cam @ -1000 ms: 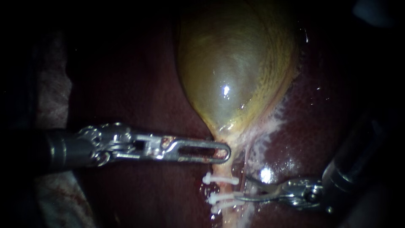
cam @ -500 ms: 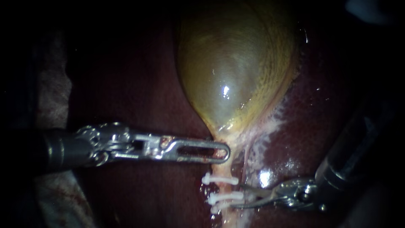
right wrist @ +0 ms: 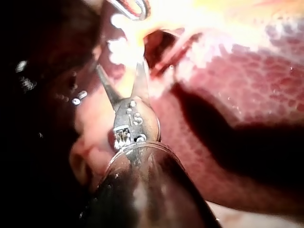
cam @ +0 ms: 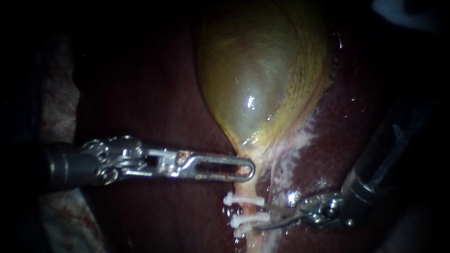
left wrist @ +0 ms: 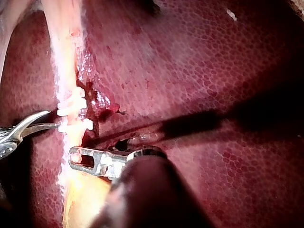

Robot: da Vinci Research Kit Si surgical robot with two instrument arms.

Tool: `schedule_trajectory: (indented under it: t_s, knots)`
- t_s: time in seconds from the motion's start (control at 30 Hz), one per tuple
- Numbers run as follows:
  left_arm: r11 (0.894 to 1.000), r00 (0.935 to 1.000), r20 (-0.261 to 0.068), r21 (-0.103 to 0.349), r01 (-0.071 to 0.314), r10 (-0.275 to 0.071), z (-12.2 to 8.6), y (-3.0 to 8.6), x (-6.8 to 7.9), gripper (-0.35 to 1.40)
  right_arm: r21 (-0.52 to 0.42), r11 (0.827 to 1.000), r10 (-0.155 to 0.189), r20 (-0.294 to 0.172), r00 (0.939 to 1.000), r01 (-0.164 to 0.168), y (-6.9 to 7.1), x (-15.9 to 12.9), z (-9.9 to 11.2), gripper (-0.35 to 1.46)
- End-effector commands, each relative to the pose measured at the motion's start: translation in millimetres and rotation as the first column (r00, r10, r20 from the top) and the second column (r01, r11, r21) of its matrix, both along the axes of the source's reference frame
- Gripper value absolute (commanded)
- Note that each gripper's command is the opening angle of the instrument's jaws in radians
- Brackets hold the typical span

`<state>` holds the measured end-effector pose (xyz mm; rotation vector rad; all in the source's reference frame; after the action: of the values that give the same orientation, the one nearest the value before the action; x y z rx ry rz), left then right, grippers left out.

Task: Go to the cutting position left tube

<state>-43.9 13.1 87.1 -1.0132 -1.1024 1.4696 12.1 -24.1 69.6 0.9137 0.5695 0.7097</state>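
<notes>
On the dark liver (cam: 154, 117) the gallbladder (cam: 262, 79) lies unmoved, its neck pinched in the closed jaws of the left instrument (cam: 250, 169). The right instrument (cam: 260, 216) has slid in from the right, blades parted, tips now at the left tube (cam: 246, 187) among the white clips (cam: 243, 200); I judge the cutting position nearly reached

Right instrument (cam: 259, 216) nearer clipped tube (cam: 246, 189)

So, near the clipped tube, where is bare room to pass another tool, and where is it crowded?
Endoscope view. Free: the liver below the left instrument, left of the clips; also the liver between gallbladder and right instrument. Crowded: the tube at the clips, where the right instrument's open jaws reach.
</notes>
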Motion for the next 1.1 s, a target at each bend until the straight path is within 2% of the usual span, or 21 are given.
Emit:
schedule_trajectory:
  t_s: [0.03, 0.43, 1.1]
  knots:
    - [1.000, 1.0000, 0.000, 0.000, 0.000, 0.000, 0.0, 0.0, 0.0, -0.35, 0.000, 1.000, 0.000, 0.001, 1.0000, 0.000, 0.1, 0.0, 0.1, 1.14]
    - [1.000, 1.0000, 0.000, 0.000, 0.000, 0.000, -0.2, -0.1, 0.0, -0.35, -0.001, 1.000, -0.002, 0.003, 1.0000, 0.002, 0.6, 0.3, 1.3, 1.09]
    - [1.000, 1.0000, 0.000, 0.000, 0.000, 0.000, -0.3, -0.1, 0.1, -0.35, 0.026, 1.000, -0.009, -0.011, 0.9999, 0.010, 0.2, 2.6, 3.6, 0.79]
